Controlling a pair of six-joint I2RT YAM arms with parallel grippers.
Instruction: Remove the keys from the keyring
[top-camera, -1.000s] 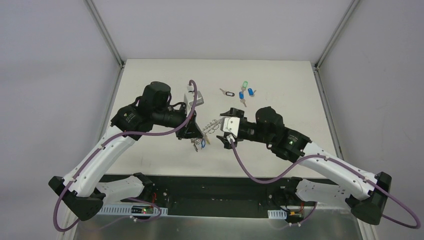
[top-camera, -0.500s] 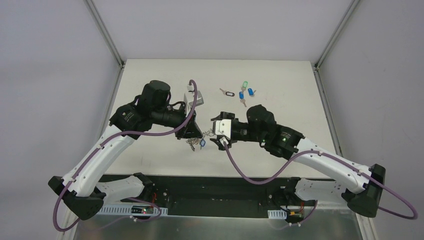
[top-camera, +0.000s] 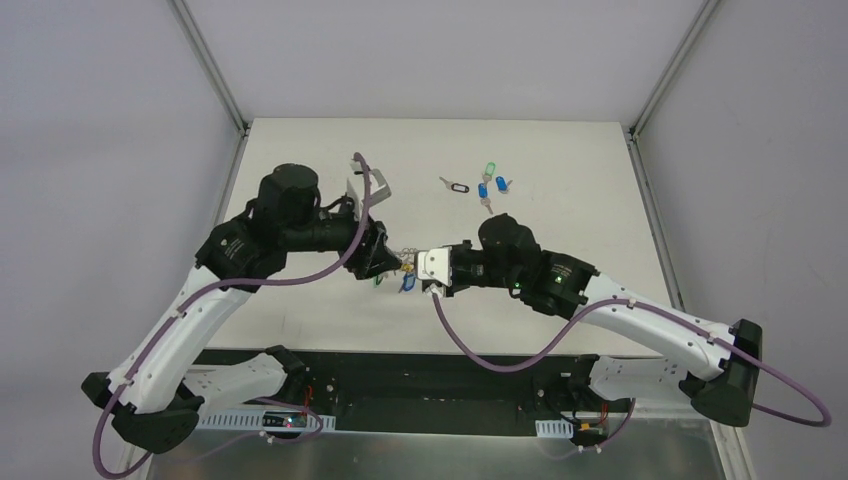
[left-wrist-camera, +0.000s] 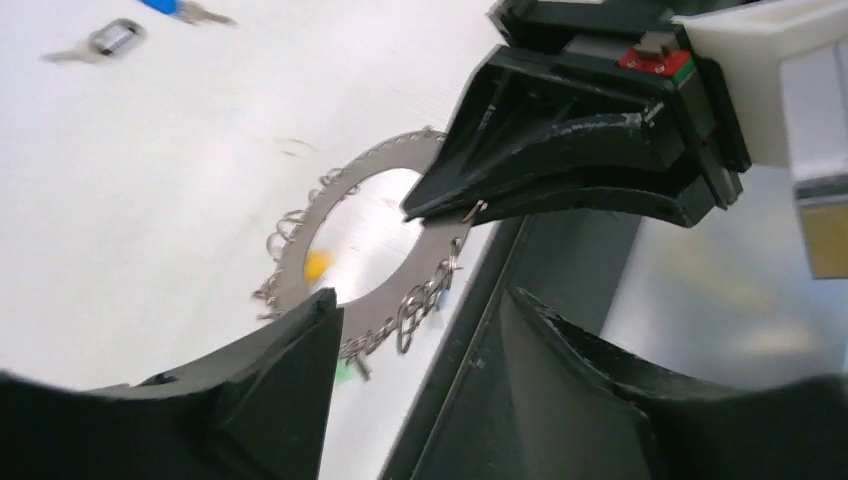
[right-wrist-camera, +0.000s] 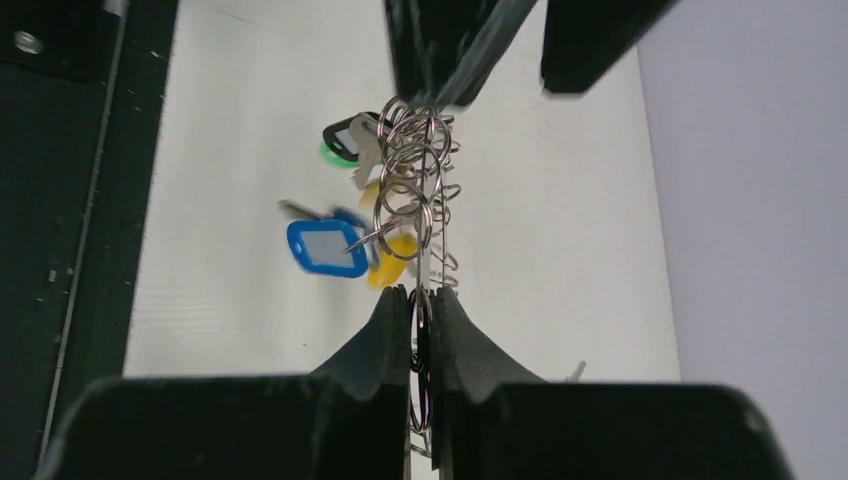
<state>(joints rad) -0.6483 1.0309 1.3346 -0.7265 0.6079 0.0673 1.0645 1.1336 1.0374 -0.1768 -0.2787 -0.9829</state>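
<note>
- left gripper (left-wrist-camera: 420, 300) sits just left of the large flat grey metal keyring (left-wrist-camera: 335, 190); its jaws are parted and hold nothing; a second ago it pinched the ring
- the keyring hangs above the white table (top-camera: 300, 180), on edge, its flat running from gripper to gripper; small silver keys (right-wrist-camera: 325, 248) with blue, green and yellow tags dangle beneath
- right gripper (right-wrist-camera: 420, 300), arm stretched leftward, is clamped on the ring's right rim; earlier it stood wide and apart from the ring

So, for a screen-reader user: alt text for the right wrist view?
The right gripper pinches the keyring, seen edge-on, in shut jaws; keys with blue, yellow and green tags dangle left of it above the white table. The left gripper, jaws apart, is at the top.
</note>
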